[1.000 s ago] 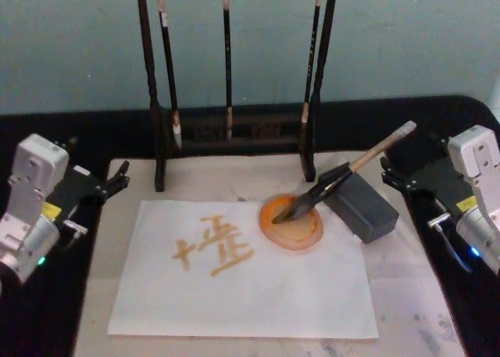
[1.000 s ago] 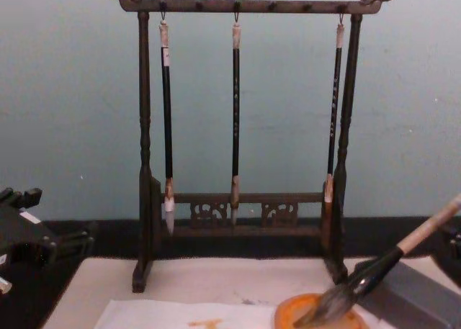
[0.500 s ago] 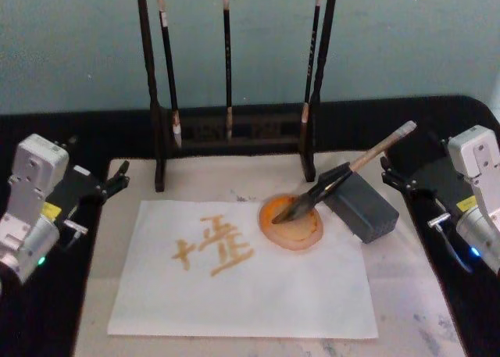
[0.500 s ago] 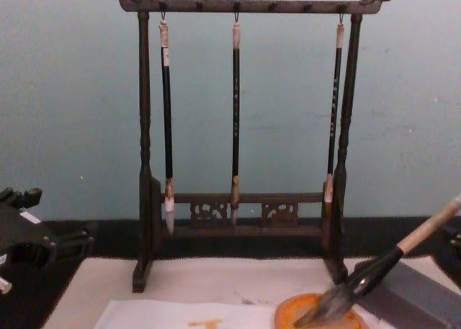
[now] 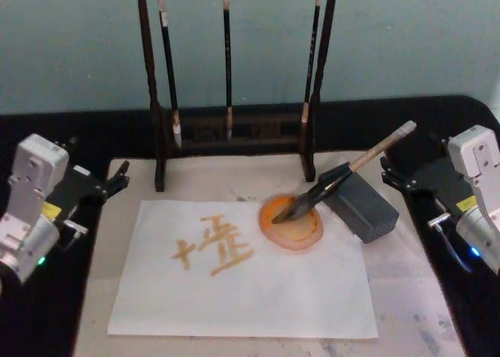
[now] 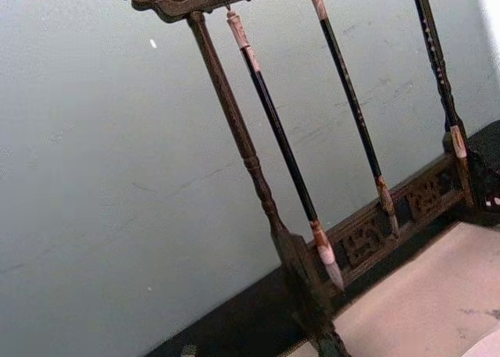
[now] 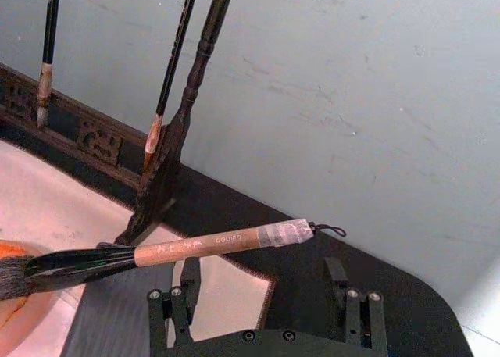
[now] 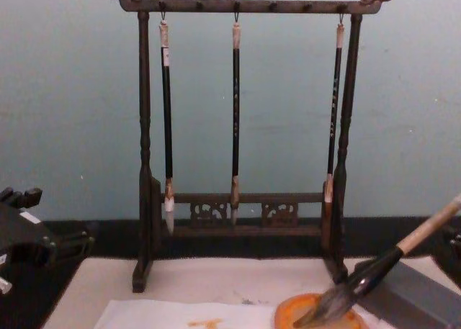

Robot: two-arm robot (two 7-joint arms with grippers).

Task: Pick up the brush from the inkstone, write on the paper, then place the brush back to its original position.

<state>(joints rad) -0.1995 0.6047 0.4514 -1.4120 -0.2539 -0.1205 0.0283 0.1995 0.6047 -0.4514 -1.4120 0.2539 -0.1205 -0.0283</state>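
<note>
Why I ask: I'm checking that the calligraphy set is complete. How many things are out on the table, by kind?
thin hanging brushes: 3
large brush: 1
brush stand: 1
paper: 1
orange dish: 1
grey block: 1
beige mat: 1
Total: 9

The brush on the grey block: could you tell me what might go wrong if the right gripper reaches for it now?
1. The brush only leans on the grey block, bristles in the orange dish; a nudge from the open right gripper could roll it onto the paper.
2. The stand's right post is close behind the handle, so a careless lift might strike it.
</note>
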